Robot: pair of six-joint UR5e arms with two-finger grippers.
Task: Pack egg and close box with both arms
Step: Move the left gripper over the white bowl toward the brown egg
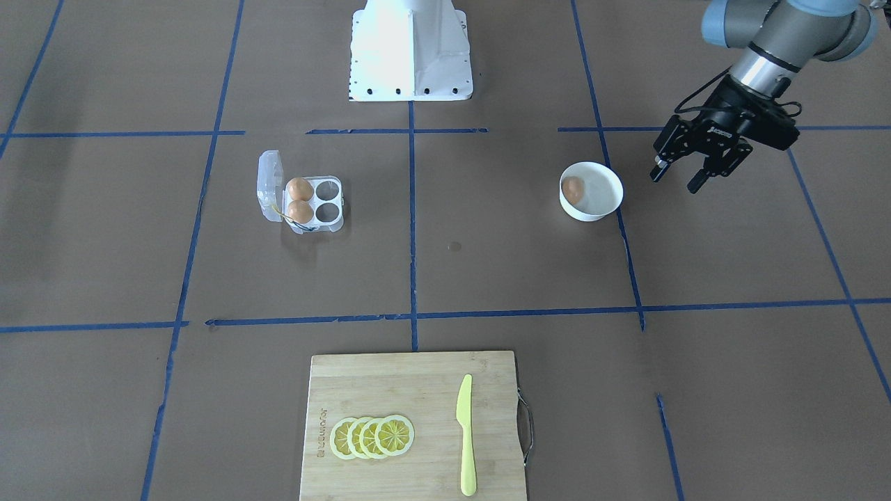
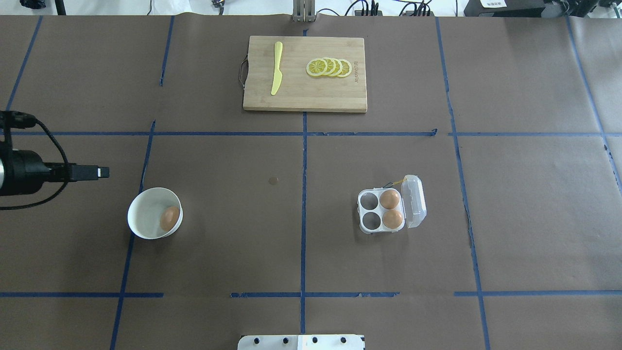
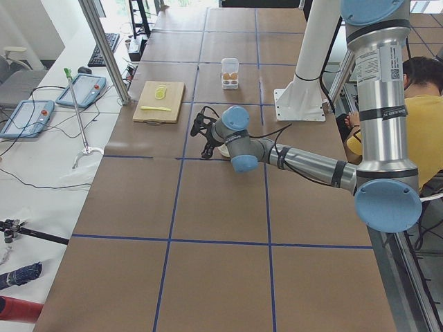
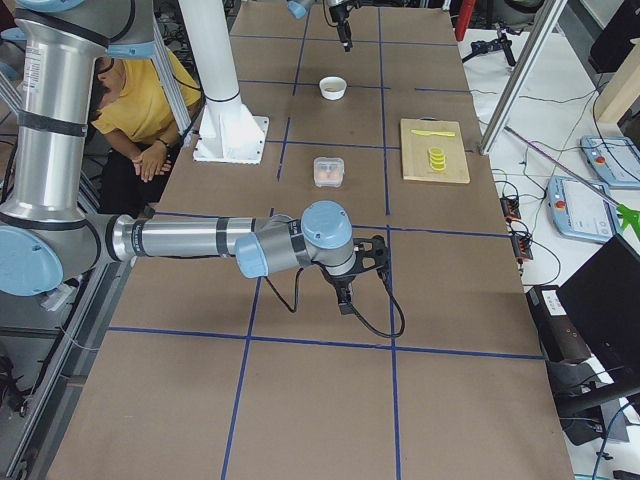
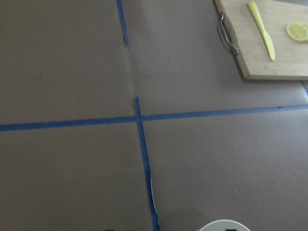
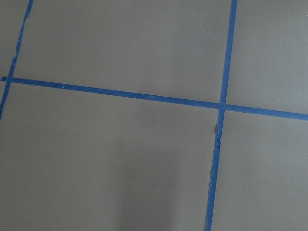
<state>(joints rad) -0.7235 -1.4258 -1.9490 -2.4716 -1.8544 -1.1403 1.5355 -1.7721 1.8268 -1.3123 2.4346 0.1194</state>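
So far nothing is packed: the egg (image 1: 573, 189) lies in the bowl (image 1: 603, 199), well apart from the box (image 1: 326, 209), whose lid stands open over two eggs (image 1: 299, 188) and two free cups. Left gripper (image 1: 675, 182) hangs beside the bowl, fingers apart, empty. Right gripper (image 4: 350, 292): open and empty. Picking, placing and closing all remain.
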